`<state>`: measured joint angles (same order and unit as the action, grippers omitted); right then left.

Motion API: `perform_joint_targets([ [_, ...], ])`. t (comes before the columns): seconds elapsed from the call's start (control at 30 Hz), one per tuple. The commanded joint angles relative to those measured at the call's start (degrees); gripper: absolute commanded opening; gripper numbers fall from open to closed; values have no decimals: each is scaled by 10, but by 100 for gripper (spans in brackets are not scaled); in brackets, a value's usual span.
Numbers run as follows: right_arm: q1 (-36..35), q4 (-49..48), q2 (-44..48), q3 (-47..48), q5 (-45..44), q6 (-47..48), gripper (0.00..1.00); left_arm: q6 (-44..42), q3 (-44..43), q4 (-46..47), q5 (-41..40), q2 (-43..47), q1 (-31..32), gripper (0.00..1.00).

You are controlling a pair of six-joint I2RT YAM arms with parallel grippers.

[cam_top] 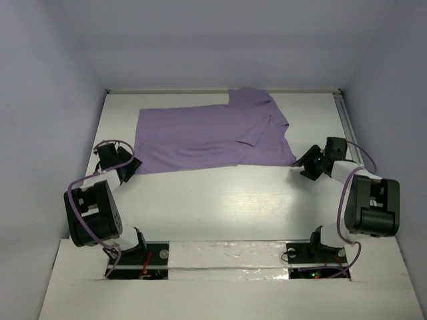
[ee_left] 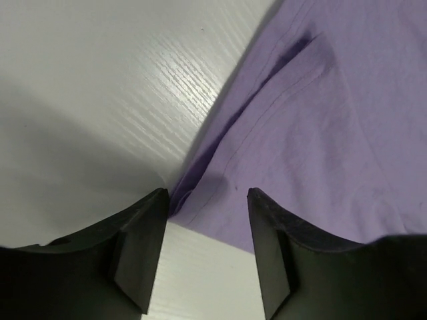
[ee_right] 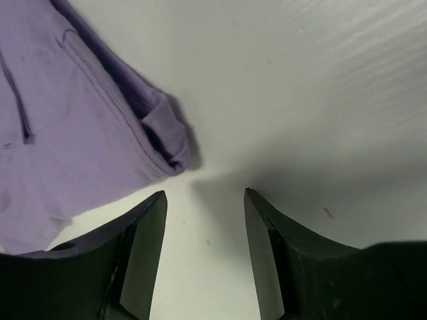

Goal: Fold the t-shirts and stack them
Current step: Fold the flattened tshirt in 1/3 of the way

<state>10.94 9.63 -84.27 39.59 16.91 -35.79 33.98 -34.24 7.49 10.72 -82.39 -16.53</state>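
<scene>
T-shirt (cam_top: 207,137) lies flat on table (cam_top: 220,207), toward 12 o'clock in top view; right end rumpled, layers overlapping. Left gripper (cam_top: 128,167) at shirt's 8 o'clock corner, jaws apart, gripping nothing. Left wrist view: hem corner sits just ahead of gap, fingers (ee_left: 143,233) not pinching it. Right gripper (cam_top: 308,163) at shirt's 4 o'clock corner, jaws apart, nothing held. Right wrist view: bunched shirt edge at 11 o'clock off fingertips, bare table between them.

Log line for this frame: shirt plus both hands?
t-shirt flat on table | left hand open, at its near-left corner | right hand open, beside its near-right corner | nothing held
</scene>
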Motion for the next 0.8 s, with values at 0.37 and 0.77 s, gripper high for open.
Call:
perform_joint_targets([
  [0.37,3,-139,-104,45,-4,-53,7,-11,-17,-20,-5,-56,2,0],
  [0.77,36,35,97,-28,-122,-37,0,-13,24,-109,-33,69,2,0],
])
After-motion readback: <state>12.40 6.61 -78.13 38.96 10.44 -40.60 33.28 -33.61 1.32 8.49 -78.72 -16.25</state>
